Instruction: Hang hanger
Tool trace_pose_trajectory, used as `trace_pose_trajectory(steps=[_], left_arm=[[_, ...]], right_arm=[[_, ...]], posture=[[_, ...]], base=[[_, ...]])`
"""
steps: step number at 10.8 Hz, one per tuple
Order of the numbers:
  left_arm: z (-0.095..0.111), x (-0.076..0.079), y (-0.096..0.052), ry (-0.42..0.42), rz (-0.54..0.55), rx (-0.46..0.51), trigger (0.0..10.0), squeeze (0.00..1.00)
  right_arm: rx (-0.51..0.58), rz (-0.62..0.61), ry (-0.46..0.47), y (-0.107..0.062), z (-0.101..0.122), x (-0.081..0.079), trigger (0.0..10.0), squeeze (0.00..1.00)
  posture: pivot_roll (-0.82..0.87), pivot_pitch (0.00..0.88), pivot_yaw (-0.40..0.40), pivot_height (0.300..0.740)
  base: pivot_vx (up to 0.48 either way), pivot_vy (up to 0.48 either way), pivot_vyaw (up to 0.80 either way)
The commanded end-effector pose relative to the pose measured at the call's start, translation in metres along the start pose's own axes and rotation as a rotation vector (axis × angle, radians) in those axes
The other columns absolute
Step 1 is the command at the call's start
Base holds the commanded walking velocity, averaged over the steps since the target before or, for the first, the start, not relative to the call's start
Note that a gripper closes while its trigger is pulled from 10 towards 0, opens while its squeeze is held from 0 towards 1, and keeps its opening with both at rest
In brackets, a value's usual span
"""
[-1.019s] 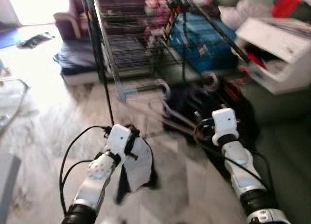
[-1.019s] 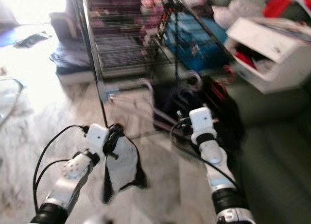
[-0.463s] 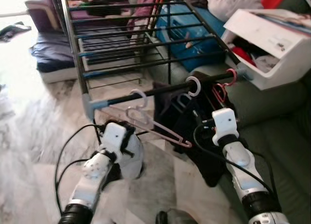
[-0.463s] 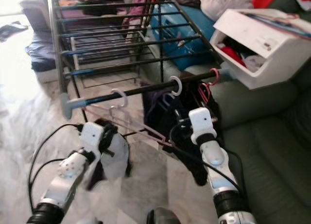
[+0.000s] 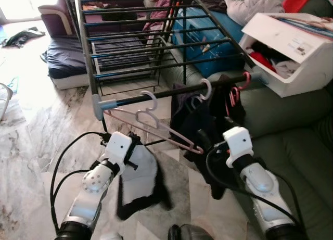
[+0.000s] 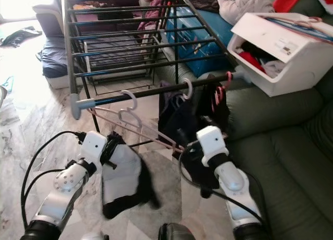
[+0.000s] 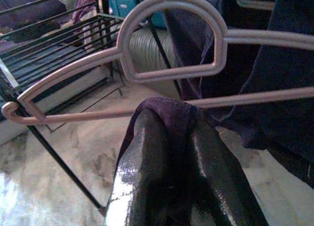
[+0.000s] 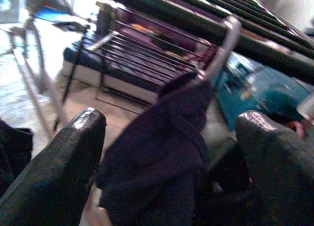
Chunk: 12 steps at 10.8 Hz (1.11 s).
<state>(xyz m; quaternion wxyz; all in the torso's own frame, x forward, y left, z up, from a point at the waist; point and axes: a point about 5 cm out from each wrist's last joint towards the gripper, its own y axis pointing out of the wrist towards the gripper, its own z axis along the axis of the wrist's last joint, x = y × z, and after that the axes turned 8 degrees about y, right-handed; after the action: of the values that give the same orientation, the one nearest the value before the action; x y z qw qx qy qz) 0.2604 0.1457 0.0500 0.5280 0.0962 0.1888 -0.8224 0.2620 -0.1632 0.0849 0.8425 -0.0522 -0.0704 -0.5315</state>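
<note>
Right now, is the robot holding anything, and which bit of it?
The left gripper pinches a garment by its top edge. The right gripper is open, holding nothing.

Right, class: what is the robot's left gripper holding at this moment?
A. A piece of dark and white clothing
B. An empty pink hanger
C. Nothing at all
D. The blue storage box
A: the left gripper is shut on a dark and white garment that droops below it, while the empty pink hanger hangs on the rack's front bar.

Hanger (image 5: 156, 126) hangs on rack (image 5: 156, 37), sofa (image 5: 296, 141) at right.
</note>
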Motion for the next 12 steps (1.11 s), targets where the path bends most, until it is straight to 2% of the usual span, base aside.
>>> trace_pose_trajectory(steps=[1,3,5,6,8,10,12], left_arm=[[0.005,-0.007,-0.002,0.025,0.037,0.012,10.0,0.0],[-0.002,-0.014,-0.01,0.042,0.073,-0.035,10.0,0.0],[-0.004,-0.015,-0.012,0.042,0.085,-0.054,10.0,0.0],[-0.005,-0.014,-0.013,0.044,0.085,-0.059,10.0,0.0],[-0.008,-0.016,-0.015,0.057,0.093,-0.078,10.0,0.0],[-0.01,-0.017,-0.016,0.062,0.1,-0.092,10.0,0.0],[-0.01,-0.016,-0.016,0.063,0.099,-0.099,10.0,0.0]], right_arm=[[0.01,0.06,-0.005,0.001,0.007,-0.004,10.0,0.0],[-0.037,0.236,0.011,0.0,0.01,-0.015,10.0,0.0],[-0.097,0.356,0.079,0.005,0.007,-0.021,10.0,0.0],[-0.116,0.397,0.039,0.011,0.006,-0.022,10.0,0.0],[-0.138,0.43,-0.012,0.026,0.006,-0.019,10.0,0.0],[-0.218,0.459,-0.047,0.037,-0.008,-0.015,10.0,0.0],[-0.275,0.472,-0.035,0.053,-0.013,-0.009,10.0,0.0]], posture=[[-0.03,0.043,-0.056,0.74],[-0.03,0.044,-0.055,0.74],[-0.02,0.046,-0.06,0.74],[-0.02,0.048,-0.061,0.74],[-0.01,0.052,-0.07,0.74],[0.0,0.063,-0.073,0.74],[0.0,0.071,-0.083,0.74]], base=[[0.0,0.0,0.0],[0.0,0.0,0.0],[0.0,0.0,0.0],[0.0,0.0,0.0],[0.0,0.0,0.0],[0.0,0.0,0.0],[0.0,0.0,0.0]])
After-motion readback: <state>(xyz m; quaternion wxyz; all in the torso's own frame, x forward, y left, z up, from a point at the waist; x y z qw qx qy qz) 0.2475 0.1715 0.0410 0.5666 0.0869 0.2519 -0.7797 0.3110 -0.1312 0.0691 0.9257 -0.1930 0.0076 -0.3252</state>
